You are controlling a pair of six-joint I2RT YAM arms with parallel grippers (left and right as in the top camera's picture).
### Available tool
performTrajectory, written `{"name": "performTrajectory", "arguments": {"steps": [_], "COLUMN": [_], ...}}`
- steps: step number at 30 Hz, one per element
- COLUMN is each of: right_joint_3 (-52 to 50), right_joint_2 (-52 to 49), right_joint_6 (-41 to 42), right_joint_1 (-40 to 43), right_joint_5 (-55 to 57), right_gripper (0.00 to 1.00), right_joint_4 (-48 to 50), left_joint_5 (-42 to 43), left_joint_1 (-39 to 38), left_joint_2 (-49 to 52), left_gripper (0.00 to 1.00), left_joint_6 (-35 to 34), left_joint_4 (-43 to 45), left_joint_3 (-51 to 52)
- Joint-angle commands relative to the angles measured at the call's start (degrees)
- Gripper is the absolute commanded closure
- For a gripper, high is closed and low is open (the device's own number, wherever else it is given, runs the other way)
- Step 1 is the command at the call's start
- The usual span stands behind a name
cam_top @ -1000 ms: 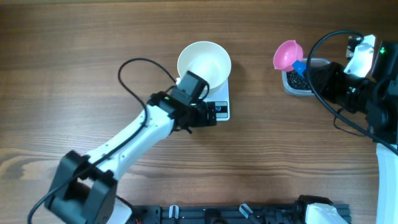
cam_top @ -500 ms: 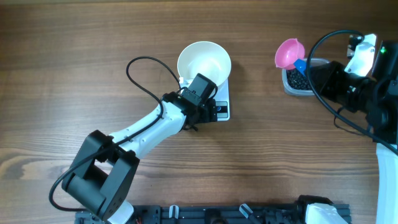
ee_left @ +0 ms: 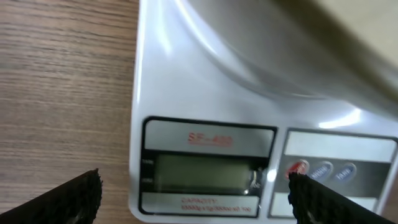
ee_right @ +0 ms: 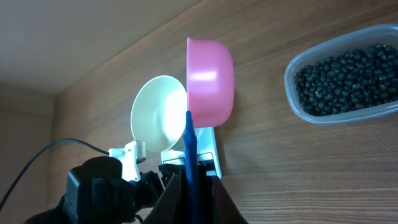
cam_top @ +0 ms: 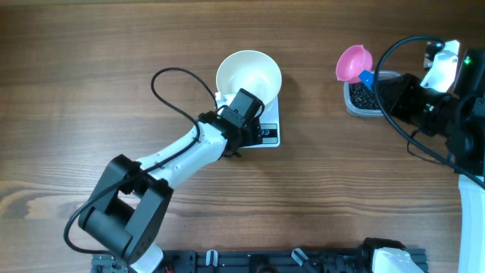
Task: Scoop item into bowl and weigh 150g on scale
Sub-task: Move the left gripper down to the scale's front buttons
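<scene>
Overhead: bowl [cam_top: 248,76] stood on scale [cam_top: 270,121]; left arm [cam_top: 189,152] covered the scale's front-left.
Left wrist: left end effector [ee_left: 199,202] gaped wide before the blurred display [ee_left: 205,171].
Right wrist: right end effector [ee_right: 188,190] clamped pink scoop [ee_right: 210,81] by its blue handle [ee_right: 189,143]; beads [ee_right: 348,78] filled clear tub [ee_right: 290,93], cut off at the frame edge.
</scene>
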State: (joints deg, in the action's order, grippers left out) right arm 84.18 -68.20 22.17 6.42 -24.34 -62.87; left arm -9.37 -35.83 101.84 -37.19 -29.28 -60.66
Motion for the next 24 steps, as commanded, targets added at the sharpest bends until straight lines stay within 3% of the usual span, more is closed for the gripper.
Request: {"name": "performTrajectory", "arguments": {"steps": [1,24], "right_joint_3": [1.20,1.20], "right_joint_2": [0.15,0.15], "right_joint_6": [-1.18,-1.22], "right_joint_1": [-0.04,-0.04], "right_joint_5": [0.68,0.68], "right_gripper": [0.95,0.96], "right_joint_4": [0.55,0.70], "left_joint_5": [-2.29,0.94], "left_joint_1": [0.33,-0.66], "left_joint_2": [1.60,3.19], "left_gripper": [0.00,0.00], "left_joint_6": [-3.72,-3.61], "left_joint_4": [1.38,2.56], "left_joint_3": [0.42,0.46]}}
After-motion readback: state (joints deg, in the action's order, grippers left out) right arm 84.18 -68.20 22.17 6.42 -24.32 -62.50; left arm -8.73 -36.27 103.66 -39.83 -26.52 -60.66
